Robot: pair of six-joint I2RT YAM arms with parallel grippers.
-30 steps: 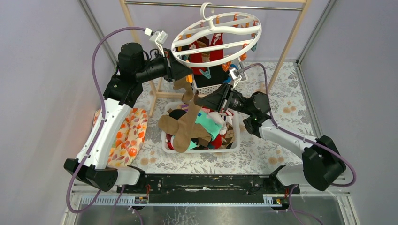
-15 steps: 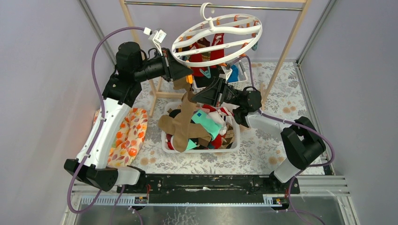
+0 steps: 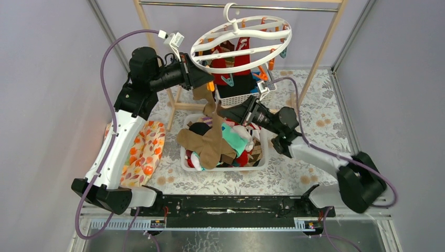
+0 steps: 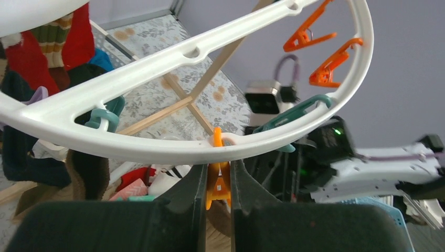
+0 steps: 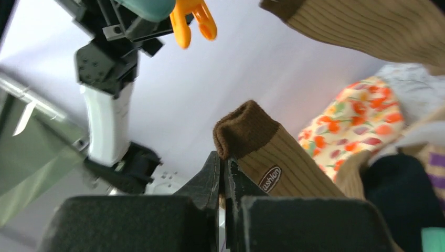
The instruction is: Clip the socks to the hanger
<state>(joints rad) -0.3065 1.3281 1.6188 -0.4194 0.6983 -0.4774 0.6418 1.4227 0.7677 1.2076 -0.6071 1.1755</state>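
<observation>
The hanger point(image 4: 157, 153) hangs above the basket point(image 3: 226, 167) on the desk, where most of the socks point(image 3: 239, 142) lie heaped. One long tan sock point(image 3: 211, 144) rises out of that heap toward the ring.

Your right tool point(image 5: 223, 168) is pinched almost closed on this sock just below its brown cuff, and holds it near the ring but under it. Your left tool point(image 4: 217, 170) is closed around an orange clip point(image 4: 218, 191) dangling from the ring's near rim. Whether the clip's mouth is gaping cannot be told.

- Squeeze the clip fully before you feed the sock in.
- Lift the cuff straight up into the mouth, and deep, so the clip bites ribbed fabric and not just the edge.
- The ring hangs free and will likely swing, so hold the left tool steady.
- Ease the left tool off first, and let go with the right only once the clip grips.
</observation>
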